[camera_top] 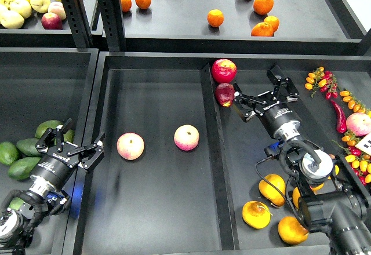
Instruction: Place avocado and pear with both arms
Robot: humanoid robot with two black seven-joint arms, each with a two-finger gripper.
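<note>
A dark green avocado lies among paler avocados in the left bin. My left gripper is open and empty just right of that group, over the bin's edge. Several yellow-orange pears lie at the front of the right bin, the nearest to the arm being a pear with others beside it, partly hidden by my right arm. My right gripper is open and empty, well behind the pears, close to a dark red apple.
Two pink-cream round fruits lie in the middle bin. A red apple sits by the divider. Small tomatoes and a red chili lie at the right. Oranges and apples are on the back shelf.
</note>
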